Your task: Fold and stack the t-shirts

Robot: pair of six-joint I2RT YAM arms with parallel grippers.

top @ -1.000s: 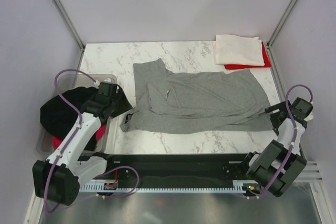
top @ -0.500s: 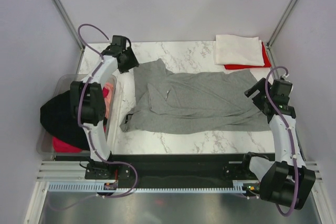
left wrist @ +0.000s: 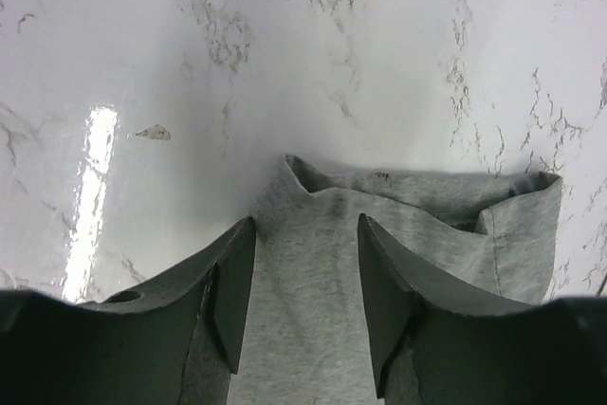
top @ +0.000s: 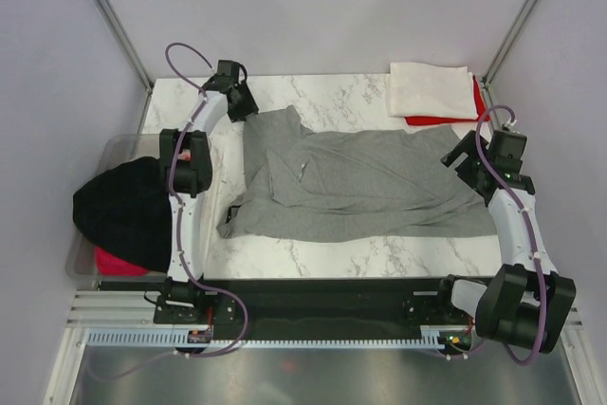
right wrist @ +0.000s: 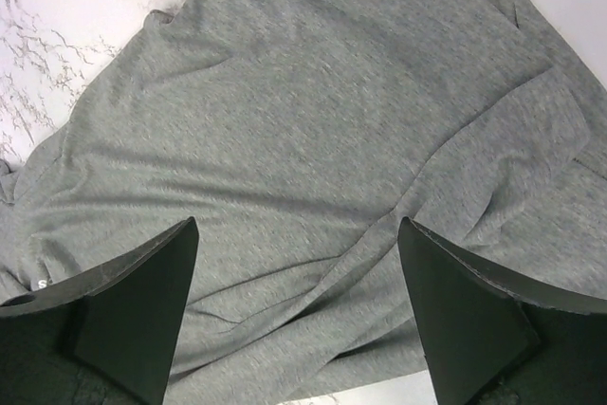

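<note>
Top external shows us the grey t-shirt (top: 360, 187) lying crumpled and unfolded mid-table. A white t-shirt (top: 432, 90) sits folded on a red t-shirt (top: 482, 109) at the far right corner, so we judge two done. A black t-shirt (top: 119, 211) and a pink t-shirt (top: 106, 261) wait in the tub (top: 119, 142) at left. Left gripper (left wrist: 305, 234): jaws part-open astride the grey sleeve edge, far left, not pinching. Right gripper (right wrist: 299, 234): jaws wide, over the shirt's right side, holding nothing.
</note>
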